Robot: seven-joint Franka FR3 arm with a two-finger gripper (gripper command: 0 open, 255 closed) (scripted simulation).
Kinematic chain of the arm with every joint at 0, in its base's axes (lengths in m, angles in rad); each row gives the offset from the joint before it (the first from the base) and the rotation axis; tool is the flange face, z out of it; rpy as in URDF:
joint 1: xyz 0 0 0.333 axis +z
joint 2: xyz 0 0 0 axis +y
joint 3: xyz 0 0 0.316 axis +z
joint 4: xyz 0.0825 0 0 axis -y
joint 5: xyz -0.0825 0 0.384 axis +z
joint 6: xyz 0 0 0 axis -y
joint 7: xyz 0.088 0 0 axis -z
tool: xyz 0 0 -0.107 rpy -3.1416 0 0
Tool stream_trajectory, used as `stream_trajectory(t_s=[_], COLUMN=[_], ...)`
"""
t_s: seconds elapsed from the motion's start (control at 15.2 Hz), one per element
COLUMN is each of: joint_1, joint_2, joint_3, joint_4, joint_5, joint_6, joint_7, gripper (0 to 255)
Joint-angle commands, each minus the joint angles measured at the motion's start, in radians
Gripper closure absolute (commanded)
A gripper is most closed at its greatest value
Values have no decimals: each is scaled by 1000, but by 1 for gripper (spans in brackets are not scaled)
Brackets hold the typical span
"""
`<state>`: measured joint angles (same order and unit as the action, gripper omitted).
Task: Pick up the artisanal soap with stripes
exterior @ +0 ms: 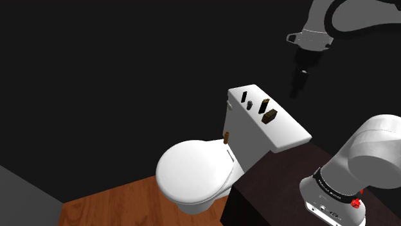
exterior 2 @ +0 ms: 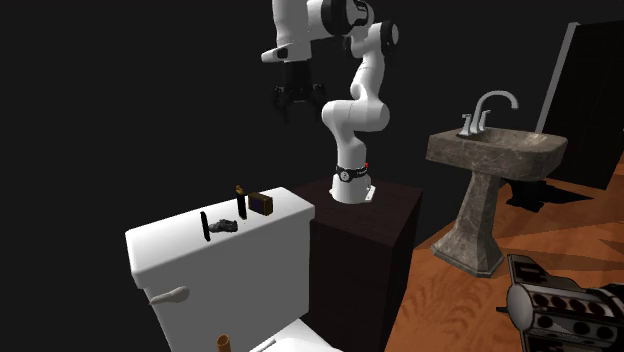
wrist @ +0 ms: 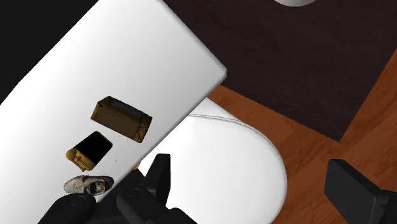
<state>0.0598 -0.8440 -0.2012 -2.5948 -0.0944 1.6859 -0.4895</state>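
Observation:
The soap (wrist: 122, 118) is a brown block with paler stripes, lying on the white toilet tank lid (wrist: 127, 57) at the end nearest the stand. It also shows as the soap (exterior: 270, 116) and the soap (exterior 2: 263, 204) in both exterior views. My black gripper (exterior: 298, 86) hangs open well above the tank, off toward the stand side. In the second exterior view the gripper (exterior 2: 292, 106) points down, with nothing between its fingers. The wrist view looks down past the spread fingers (wrist: 156, 181) at the soap.
Beside the soap stand a black and yellow bottle (wrist: 89, 151), a small pale grey item (wrist: 88, 185) and a thin black upright piece (exterior 2: 204, 225). The closed toilet seat (exterior: 193, 173) lies below. The dark stand (exterior: 283, 186) adjoins the tank. A stone pedestal sink (exterior 2: 495, 155) stands on the wooden floor.

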Motion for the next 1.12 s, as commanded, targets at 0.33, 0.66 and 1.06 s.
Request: stream_trajectory(t_s=[0.33, 0.66, 1.06], joint_1=[55, 116, 264], joint_2=[92, 243, 514], joint_3=[-195, -351, -556], joint_4=[-118, -144, -113], joint_5=[-160, -249, -243], joint_6=[230, 430, 698], joint_7=[-408, -693, -1070], gripper=[0, 0, 0])
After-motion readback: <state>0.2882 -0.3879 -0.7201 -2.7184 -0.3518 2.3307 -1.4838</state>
